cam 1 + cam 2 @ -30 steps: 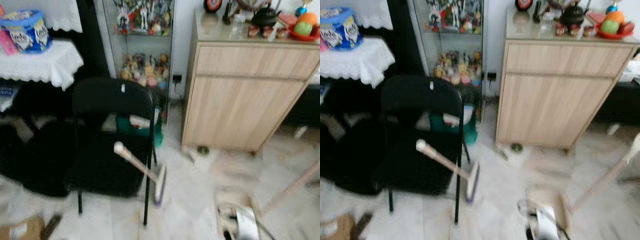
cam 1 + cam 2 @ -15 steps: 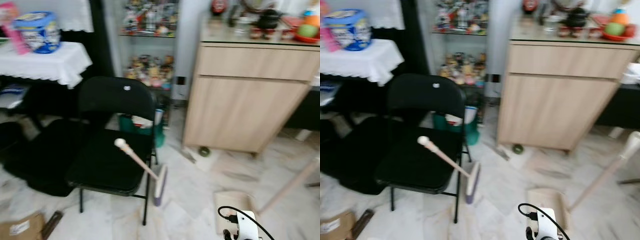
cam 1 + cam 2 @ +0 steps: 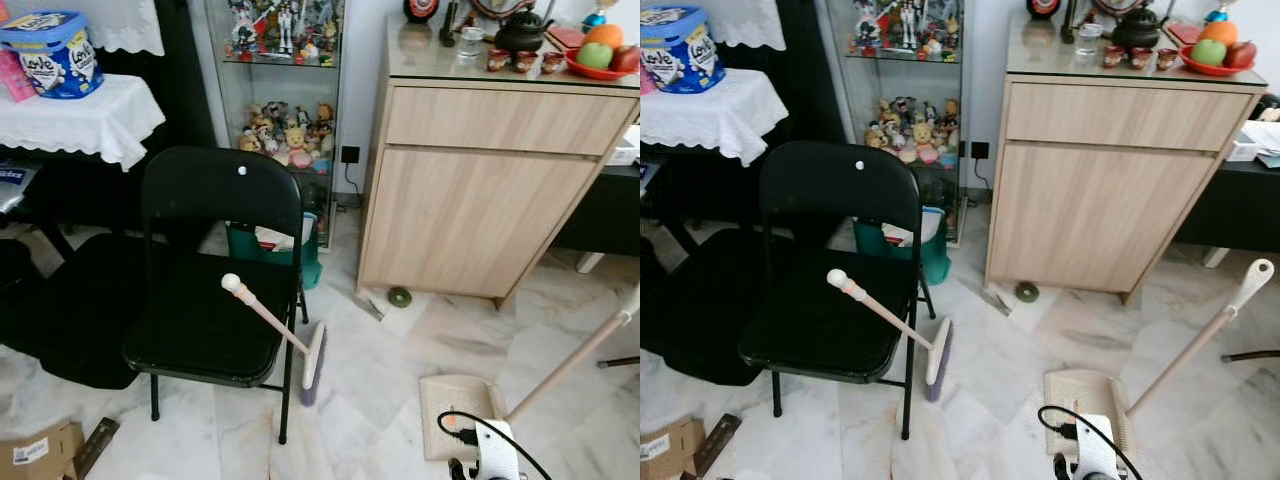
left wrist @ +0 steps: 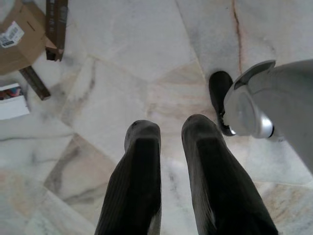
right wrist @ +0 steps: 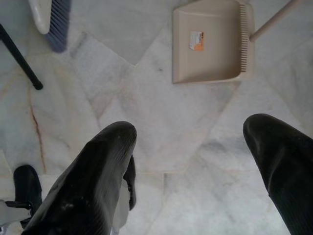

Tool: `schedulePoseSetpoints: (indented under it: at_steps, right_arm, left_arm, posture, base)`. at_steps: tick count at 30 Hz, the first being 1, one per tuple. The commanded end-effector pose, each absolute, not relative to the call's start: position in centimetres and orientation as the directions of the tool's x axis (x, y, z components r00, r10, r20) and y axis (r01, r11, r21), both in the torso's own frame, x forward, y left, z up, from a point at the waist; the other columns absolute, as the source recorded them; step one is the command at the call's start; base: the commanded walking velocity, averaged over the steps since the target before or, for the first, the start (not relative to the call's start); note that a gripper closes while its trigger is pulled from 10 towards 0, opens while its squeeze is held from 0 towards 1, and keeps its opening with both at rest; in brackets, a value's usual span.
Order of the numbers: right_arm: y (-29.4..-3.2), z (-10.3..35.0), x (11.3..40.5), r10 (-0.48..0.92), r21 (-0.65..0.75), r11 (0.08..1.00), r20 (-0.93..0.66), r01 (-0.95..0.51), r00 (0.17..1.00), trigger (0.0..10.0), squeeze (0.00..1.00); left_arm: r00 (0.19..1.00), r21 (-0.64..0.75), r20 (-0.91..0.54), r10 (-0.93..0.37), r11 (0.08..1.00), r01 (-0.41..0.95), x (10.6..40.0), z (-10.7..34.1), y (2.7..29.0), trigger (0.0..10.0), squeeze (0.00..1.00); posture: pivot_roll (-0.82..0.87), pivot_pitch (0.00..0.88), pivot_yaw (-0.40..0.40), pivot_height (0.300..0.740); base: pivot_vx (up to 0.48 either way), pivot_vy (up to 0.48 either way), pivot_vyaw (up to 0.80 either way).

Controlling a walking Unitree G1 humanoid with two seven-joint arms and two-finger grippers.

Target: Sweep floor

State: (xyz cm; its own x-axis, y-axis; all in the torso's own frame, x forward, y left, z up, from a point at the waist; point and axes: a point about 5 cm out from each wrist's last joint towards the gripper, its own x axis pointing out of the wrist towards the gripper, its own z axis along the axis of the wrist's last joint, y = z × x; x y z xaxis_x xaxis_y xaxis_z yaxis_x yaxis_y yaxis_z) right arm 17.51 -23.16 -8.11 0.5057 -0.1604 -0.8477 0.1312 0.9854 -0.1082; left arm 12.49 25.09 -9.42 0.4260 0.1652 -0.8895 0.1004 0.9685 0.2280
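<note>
Here, far left: a table under a white lace cloth, a blue tub standing on it; below, on the marble floor, a cardboard box near the lower corner. Next, a black folding chair, facing the camera, with a dark bag or cushion on the floor beside it. Behind the chair, a glass cabinet of small figurines, and a green bin at its foot. The broom leans against the chair's front right edge, handle tip over the seat, head down on the floor with purple bristles. Right of that, a light wooden sideboard with a teapot, cups and a red plate of fruit on top; a small green disc lies on the floor by its base. Further right, the beige dustpan lies flat on the floor, its long handle slanting up to the right; broom and dustpan are well apart. Left gripper, in its wrist view: hangs over bare marble, the two black fingers close together with a narrow gap, holding nothing. Right gripper, in its wrist view: fingers spread wide, holding nothing, above the floor, with the dustpan and the broom head beyond the fingertips.
</note>
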Motion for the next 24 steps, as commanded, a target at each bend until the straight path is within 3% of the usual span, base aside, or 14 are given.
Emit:
schedulePoseSetpoints:
  at_steps: [1,13,20,24]
  right_arm:
    - [-16.40,-7.58,20.23,0.052,0.089,0.996,-0.766,0.026,0.640,10.0,0.00]
    - [-16.47,-7.61,20.15,0.051,0.090,0.996,-0.767,0.028,0.639,10.0,0.00]
    - [-16.39,-7.63,20.15,0.055,0.092,0.995,-0.769,0.025,0.637,10.0,0.00]
    - [-16.47,-7.62,20.12,0.051,0.091,0.995,-0.766,0.029,0.640,10.0,0.00]
  left_arm:
    - [0.705,-0.083,-0.703,0.094,0.973,-0.213,20.20,-6.60,21.87,10.0,0.00]
    - [0.704,-0.083,-0.704,0.094,0.974,-0.213,20.18,-6.60,21.94,10.0,0.00]
    - [0.706,-0.082,-0.702,0.095,0.974,-0.212,20.22,-6.56,21.96,10.0,0.00]
    - [0.708,-0.077,-0.699,0.099,0.974,-0.212,20.29,-6.51,21.96,10.0,0.00]
  posture:
    - [0.02,0.057,-0.020,0.740]
    - [0.02,0.060,-0.020,0.740]
    - [0.02,0.062,-0.019,0.740]
    - [0.02,0.062,-0.020,0.740]
  base:
    - [0.240,0.000,-0.69]
    - [0.253,0.000,-0.04]
    - [0.257,0.000,-0.62]
    - [0.066,0.000,0.00]
